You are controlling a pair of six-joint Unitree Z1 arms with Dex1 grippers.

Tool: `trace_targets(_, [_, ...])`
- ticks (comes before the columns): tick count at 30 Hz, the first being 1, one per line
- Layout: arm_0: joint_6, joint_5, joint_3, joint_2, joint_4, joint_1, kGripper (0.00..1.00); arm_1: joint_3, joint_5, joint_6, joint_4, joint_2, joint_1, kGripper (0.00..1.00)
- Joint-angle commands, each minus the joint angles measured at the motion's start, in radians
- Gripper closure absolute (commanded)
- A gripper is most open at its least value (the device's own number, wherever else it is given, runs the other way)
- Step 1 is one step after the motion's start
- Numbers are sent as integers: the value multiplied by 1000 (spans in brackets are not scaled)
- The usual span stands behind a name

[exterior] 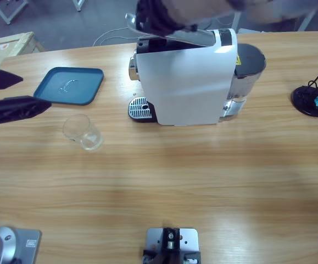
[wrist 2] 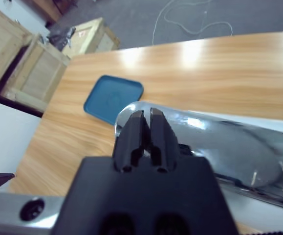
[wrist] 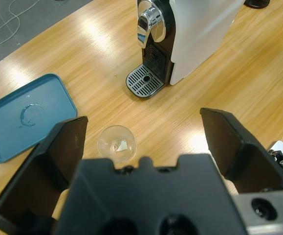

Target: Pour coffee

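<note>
Two jaws of the left gripper stand spread wide above an empty glass. Right gripper rests closed on the coffee machine lever.

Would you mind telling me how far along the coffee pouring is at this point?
Early. Nothing looks done: the clear drinking glass stands on the wooden table, apart from the white coffee machine's drip grate, and no coffee shows in it. In hand: the right gripper, shut, presses the machine's silver lever; the left gripper hovers open over the glass. Left: moving the glass under the spout and brewing.
</note>
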Motion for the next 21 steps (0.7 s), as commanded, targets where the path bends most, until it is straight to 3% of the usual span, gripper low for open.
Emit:
trace_targets(1, [-4, 9, 32, 18, 13, -9, 4, 50, 36, -13, 68, 158, 36, 1000])
trace_targets(21, [-16, 5, 36, 30, 13, -9, 4, 62, 66, 10, 157, 258, 19, 1000])
